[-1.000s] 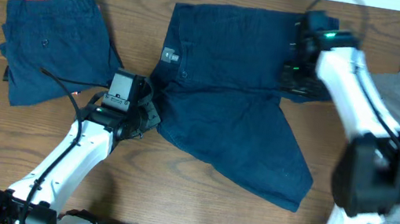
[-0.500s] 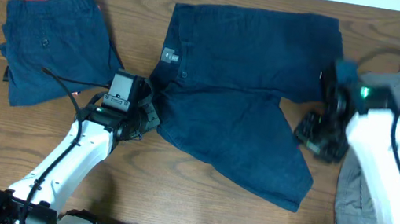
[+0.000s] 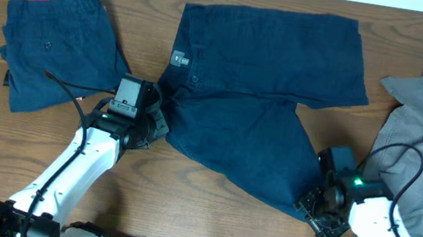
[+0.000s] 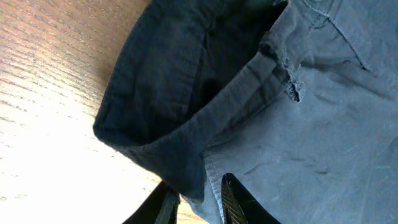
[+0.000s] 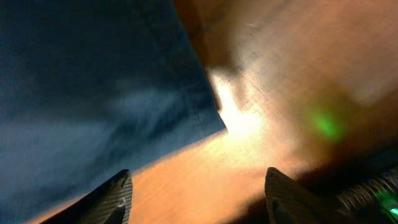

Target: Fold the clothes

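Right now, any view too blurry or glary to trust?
Overhead: sharp, even light. Left wrist: shorts in focus, table washed out by glare at lower left. Right wrist: blurred throughout, with a bright hotspot on the table by the shorts' corner and a green smear beside it.

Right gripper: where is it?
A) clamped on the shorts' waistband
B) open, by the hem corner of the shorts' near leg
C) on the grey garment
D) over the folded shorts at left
B. The right wrist view shows the right gripper open with nothing between its fingers, over the table, with the hem corner of the spread navy shorts just ahead of it.
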You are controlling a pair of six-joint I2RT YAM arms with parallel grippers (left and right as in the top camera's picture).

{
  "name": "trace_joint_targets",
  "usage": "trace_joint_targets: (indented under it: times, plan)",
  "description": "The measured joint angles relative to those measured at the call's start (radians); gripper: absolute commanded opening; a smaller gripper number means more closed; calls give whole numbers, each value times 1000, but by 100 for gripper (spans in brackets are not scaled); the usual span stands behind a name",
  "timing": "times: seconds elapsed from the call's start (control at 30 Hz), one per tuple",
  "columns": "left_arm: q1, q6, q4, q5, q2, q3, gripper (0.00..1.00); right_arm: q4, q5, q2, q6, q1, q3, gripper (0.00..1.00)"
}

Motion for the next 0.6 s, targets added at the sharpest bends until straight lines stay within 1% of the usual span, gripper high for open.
trace_joint_targets:
  times: [0.07,0.13,0.2,0.23,0.27,0.33,0.37,0.4,0.43,0.47,0.6]
  plan:
    - [0,0,-7,0,0,0,25,68,-2,0,14,0,-48,72]
    - [0,0,-11,0,0,0,25,127,-2,-1,23,0,-88,70]
    - [0,0,-12,0,0,0,25,178,-2,-2,29,0,-119,61]
    - [0,0,-12,0,0,0,25,185,-2,-6,34,0,-121,50]
    - [0,0,-13,0,0,0,25,203,2,-15,43,0,-124,33]
    - [0,0,-13,0,0,0,25,228,4,-21,44,0,-126,5]
    - [0,0,-16,0,0,0,24,235,6,-21,45,0,-129,1]
    - [0,0,-18,0,0,0,19,238,7,-21,47,0,-131,1]
    - [0,-3,-23,0,0,0,9,237,8,-21,47,0,-132,1]
    - [0,-1,-32,2,0,0,6,237,8,-21,48,0,-132,1]
    - [0,23,-90,0,-8,0,6,224,13,-22,39,-6,-127,1]
